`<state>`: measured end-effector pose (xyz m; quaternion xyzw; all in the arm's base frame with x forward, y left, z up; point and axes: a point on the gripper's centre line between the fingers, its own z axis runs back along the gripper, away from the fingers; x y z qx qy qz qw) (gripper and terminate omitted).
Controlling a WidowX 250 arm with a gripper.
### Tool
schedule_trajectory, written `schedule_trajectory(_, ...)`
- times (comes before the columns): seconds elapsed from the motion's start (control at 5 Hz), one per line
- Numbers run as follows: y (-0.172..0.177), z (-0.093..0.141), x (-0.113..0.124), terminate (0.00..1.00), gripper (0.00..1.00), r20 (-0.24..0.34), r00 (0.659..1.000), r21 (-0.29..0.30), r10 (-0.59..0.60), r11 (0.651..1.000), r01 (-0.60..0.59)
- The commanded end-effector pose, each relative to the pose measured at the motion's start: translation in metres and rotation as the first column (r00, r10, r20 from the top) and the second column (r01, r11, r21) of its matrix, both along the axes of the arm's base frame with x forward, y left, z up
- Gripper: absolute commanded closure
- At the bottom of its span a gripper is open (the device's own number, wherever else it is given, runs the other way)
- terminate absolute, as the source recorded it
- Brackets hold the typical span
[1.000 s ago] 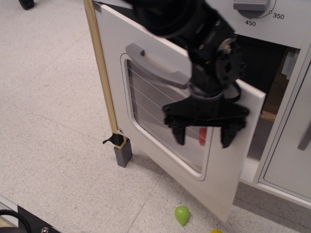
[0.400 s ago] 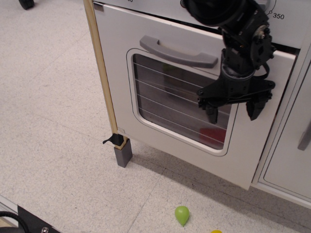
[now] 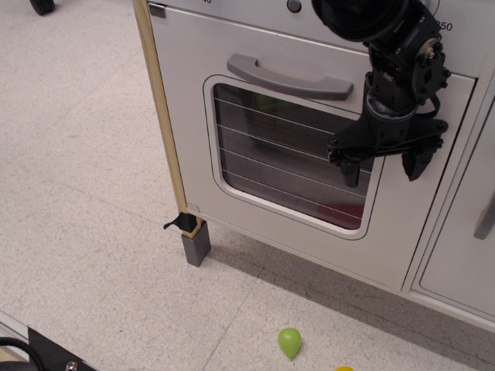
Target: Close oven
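White oven (image 3: 294, 154) door apparently shut flush, upright.

Oven door (image 3: 309, 162): swung from partly open a second ago to flush against the oven front now; dark interior no longer exposed at the right edge. Pincer (image 3: 384, 164): moved up and right with the door, fingers spread, now in front of the door's right side beside the window (image 3: 290, 158).

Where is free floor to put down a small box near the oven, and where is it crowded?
Free: the wide floor left of the wooden post. The strip below the oven door is tighter: a grey leg at its left and a green toy lie there. In front of the window the gripper hangs, fingers apart.
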<state>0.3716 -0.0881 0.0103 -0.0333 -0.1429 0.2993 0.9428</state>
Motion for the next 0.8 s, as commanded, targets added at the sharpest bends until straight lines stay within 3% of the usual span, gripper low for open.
schedule_trajectory(0.0, 0.016, 0.03, -0.002, 0.0, 0.0, 0.047, 0.999, -0.012, -0.023, 1.0, 0.023)
schedule_trajectory(0.4, 0.024, 0.032, -0.031, 0.0, 0.0, -0.013, 0.999, 0.028, -0.051, 0.998, 0.052)
schedule_trajectory(0.6, 0.024, 0.032, -0.031, 1.0, 0.0, -0.013, 0.999, 0.028, -0.051, 0.998, 0.052)
